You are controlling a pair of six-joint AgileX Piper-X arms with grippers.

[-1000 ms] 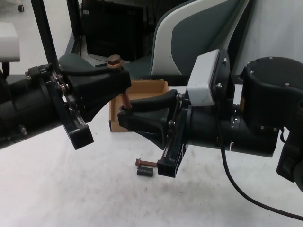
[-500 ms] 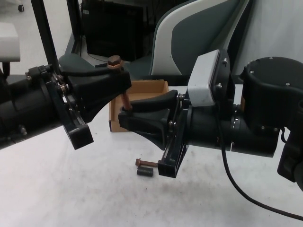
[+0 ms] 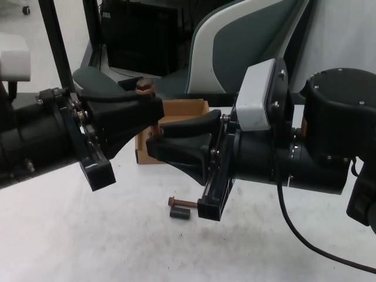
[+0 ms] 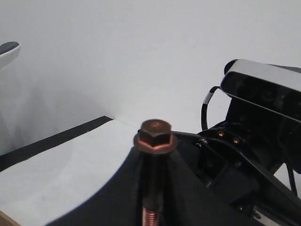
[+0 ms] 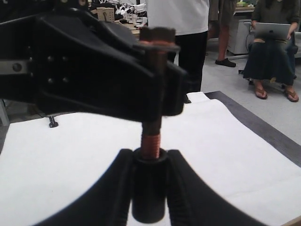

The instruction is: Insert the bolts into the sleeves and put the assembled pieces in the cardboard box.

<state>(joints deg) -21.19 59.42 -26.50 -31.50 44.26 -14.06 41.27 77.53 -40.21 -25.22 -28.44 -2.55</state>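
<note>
Left gripper point(image 3: 154, 110): clamped on a copper-coloured bolt point(image 4: 154, 137), held upright, hexagonal head uppermost and clear above the fingers. Right gripper point(image 3: 154, 143): closed around a dark sleeve point(image 5: 149, 190), held upright directly beneath the bolt. Threaded end of bolt at the sleeve's top opening, just entering it, as seen in the right wrist view; depth of entry not determinable. Both grippers raised above the white bench point(image 3: 70, 247), tips meeting nearer the camera than the cardboard box point(image 3: 187, 107). Box interior mostly hidden behind the grippers. Second bolt point(image 3: 182, 202) lying flat on the bench, second sleeve point(image 3: 180, 214) just beside it, both apart from the box.
</note>
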